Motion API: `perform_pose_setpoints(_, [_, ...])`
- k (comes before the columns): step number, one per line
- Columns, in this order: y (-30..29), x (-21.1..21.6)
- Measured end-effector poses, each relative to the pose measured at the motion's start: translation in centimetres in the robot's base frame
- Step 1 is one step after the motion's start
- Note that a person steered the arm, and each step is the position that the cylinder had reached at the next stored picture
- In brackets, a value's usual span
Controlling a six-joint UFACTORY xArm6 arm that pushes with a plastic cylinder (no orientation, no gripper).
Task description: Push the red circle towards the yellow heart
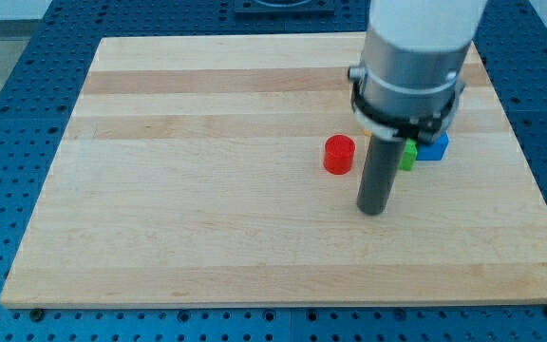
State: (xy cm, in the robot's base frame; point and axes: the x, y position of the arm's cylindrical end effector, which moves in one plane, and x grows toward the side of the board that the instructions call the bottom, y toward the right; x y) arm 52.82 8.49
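Observation:
The red circle (339, 155) is a short red cylinder standing on the wooden board (207, 190), right of the middle. My tip (373, 211) rests on the board just below and to the right of the red circle, a small gap apart from it. The yellow heart does not show; the arm's grey body covers the area at the view's upper right where a sliver of yellow edge can barely be made out. A green block (408, 155) and a blue block (434, 145) peek out to the right of the rod.
The board lies on a blue perforated table (8, 142). The arm's wide grey body (414, 57) hangs over the board's upper right part and hides what lies under it.

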Motion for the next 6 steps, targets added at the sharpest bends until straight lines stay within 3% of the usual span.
perform_pose_setpoints(1, [-3.7,-2.3])
perform_pose_setpoints(3, [-3.7,-11.3])
perform_pose_setpoints(4, [-3.9,-11.8])
perform_pose_setpoints(5, [-6.1,-15.4])
perform_pose_setpoints(6, [-6.7,-22.7])
